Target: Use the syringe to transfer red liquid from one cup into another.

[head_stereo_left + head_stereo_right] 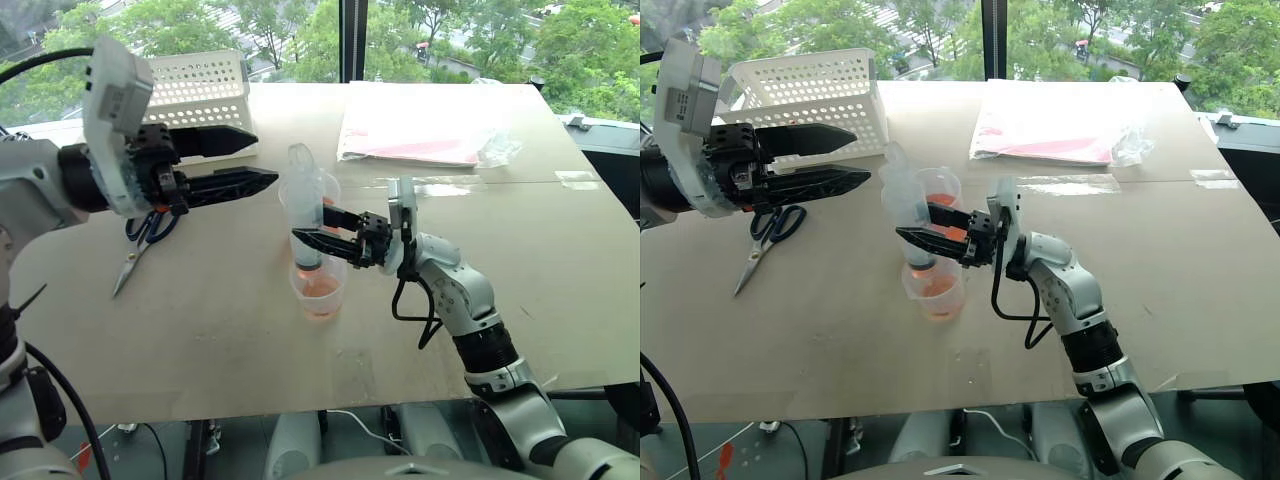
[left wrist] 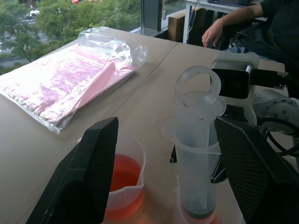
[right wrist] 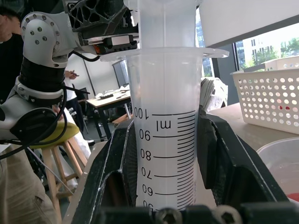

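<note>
The syringe [image 1: 306, 190] stands upright with its nozzle down in the smaller clear cup [image 1: 320, 295], which holds a little red liquid [image 1: 321, 287]. Its black plunger tip [image 2: 200, 213] sits low in the barrel and its ring handle is at the top. My right gripper [image 1: 310, 222] is shut on the barrel from the right side. Just behind stands the taller beaker [image 2: 125, 184] with a pour spout, holding red liquid [image 2: 124, 173]. My left gripper [image 1: 265, 157] hovers open to the left of the syringe's top, its fingers either side of it in the left wrist view.
A white perforated basket [image 1: 200, 88] stands at the back left, with scissors [image 1: 145, 240] lying in front of it. A plastic bag with pink sheets [image 1: 420, 125] lies at the back right. A person [image 2: 261, 23] sits beyond the table.
</note>
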Robot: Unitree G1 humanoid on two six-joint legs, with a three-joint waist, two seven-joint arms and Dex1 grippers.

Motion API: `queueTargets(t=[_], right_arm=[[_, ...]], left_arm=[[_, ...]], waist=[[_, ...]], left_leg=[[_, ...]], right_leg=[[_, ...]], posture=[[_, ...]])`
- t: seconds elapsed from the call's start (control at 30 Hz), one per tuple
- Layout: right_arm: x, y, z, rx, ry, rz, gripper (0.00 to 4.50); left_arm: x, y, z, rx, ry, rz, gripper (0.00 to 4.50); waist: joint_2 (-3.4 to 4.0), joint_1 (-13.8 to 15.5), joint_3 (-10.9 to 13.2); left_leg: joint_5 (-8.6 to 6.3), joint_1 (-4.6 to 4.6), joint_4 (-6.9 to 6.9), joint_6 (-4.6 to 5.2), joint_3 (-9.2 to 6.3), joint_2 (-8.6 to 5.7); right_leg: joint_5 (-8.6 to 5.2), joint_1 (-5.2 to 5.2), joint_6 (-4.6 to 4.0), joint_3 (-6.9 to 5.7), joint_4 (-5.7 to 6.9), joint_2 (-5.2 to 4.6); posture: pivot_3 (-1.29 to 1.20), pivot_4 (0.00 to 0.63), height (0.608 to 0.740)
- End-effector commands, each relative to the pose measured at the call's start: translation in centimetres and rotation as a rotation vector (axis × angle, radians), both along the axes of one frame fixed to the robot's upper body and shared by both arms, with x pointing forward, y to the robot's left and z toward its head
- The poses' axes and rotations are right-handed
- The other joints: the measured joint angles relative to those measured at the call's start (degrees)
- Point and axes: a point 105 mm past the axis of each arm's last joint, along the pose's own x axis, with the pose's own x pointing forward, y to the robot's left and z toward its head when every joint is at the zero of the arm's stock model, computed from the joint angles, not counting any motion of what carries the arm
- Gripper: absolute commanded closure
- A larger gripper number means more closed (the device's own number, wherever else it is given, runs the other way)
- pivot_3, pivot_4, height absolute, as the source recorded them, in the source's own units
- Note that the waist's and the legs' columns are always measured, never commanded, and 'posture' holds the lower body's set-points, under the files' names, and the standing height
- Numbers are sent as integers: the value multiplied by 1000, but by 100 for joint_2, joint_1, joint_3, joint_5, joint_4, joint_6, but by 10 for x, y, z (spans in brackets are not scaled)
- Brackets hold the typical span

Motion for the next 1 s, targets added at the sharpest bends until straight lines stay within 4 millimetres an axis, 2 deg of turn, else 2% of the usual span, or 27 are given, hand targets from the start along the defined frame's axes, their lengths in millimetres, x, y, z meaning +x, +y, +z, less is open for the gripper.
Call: queueTargets(t=[0.03,0.2,0.3,0.4,0.53,0.57,0.73,0.9,1.0], right_arm=[[-6,2,11,0,-68,32,3132],[-7,2,10,-32,-93,31,3132],[-8,2,10,-50,-110,31,3132],[-9,3,12,-59,-125,34,3132],[-10,5,18,-59,-137,40,3132],[-10,5,20,-57,-139,40,3132],[-10,4,31,-34,-146,40,3132],[-11,3,43,-12,-149,36,3132],[-11,1,47,-9,-150,37,3132]], left_arm=[[0,-3,10,-3,-73,-5,1204],[5,-6,11,2,-95,-18,1204],[8,-15,9,5,-110,-53,1204],[7,-24,5,30,-122,-105,2467],[4,-32,7,25,-129,-165,4371],[5,-35,8,27,-131,-176,4500],[3,-45,3,37,-122,-227,4500],[-5,-50,-23,85,-66,-273,4500],[-6,-50,-31,80,-51,-272,4500]], waist=[[0,3,0],[0,1,0],[0,5,0],[0,12,0],[-1,9,0],[0,10,0],[0,7,0],[0,-9,0],[0,-3,0]], left_leg=[[0,0,0,0,-1,0],[0,0,0,0,0,-1],[0,-1,0,0,-1,0],[0,-1,1,0,1,-1],[0,-1,1,0,0,-1],[0,-2,1,0,0,-1],[0,-1,1,0,-1,-1],[0,-1,0,0,1,-1],[0,-2,0,0,0,0]], right_leg=[[0,0,0,-1,0,0],[0,0,0,0,0,1],[0,0,0,0,0,1],[0,0,0,1,0,1],[0,0,0,1,0,1],[0,0,0,1,0,2],[0,0,0,1,0,2],[0,-1,0,2,0,2],[0,-1,0,1,0,2]], posture=[[0,150,740],[0,150,740],[0,150,740],[0,150,740],[0,150,740],[0,150,740],[0,150,740],[0,150,740],[0,150,740]])
